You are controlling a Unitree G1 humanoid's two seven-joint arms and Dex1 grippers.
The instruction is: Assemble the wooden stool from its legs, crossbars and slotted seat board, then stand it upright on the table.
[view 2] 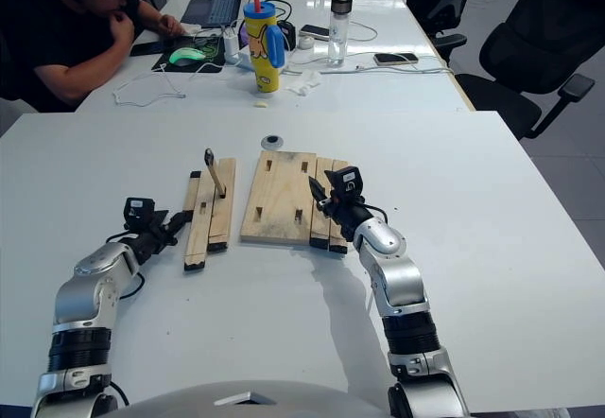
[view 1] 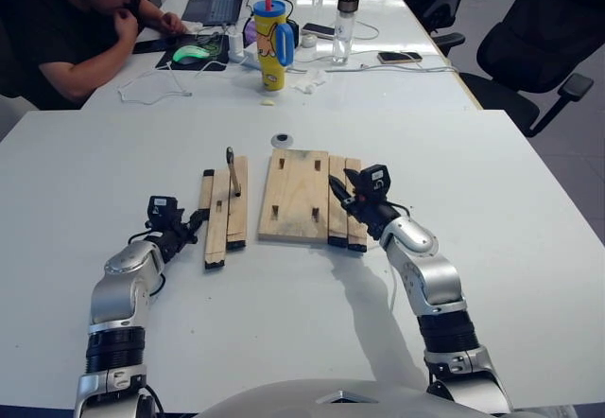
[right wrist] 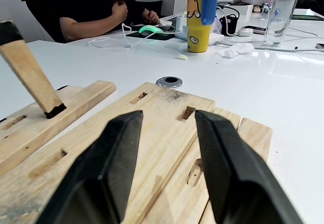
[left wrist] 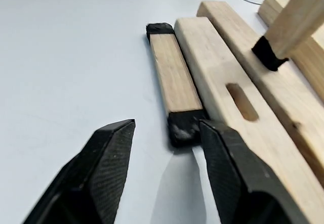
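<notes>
Seat board (view 1: 295,194) lies flat mid-table (view 1: 492,210). 2 legs (view 1: 346,202) touch its right edge. Just left of it are 2 more legs (view 1: 229,212) and 1 short black-tipped crossbar (left wrist: 174,79). Another crossbar (view 1: 232,170) stands tilted in a leg slot.

The wood looks stiff, light, dry and not fragile, but the pieces lie flat, so I'd pinch each one across its narrow width near the middle.

My left gripper (left wrist: 168,127) has its fingers spread at the short crossbar's near end. My right gripper (right wrist: 169,115) is parted over the board-leg seam, holding nothing.
</notes>
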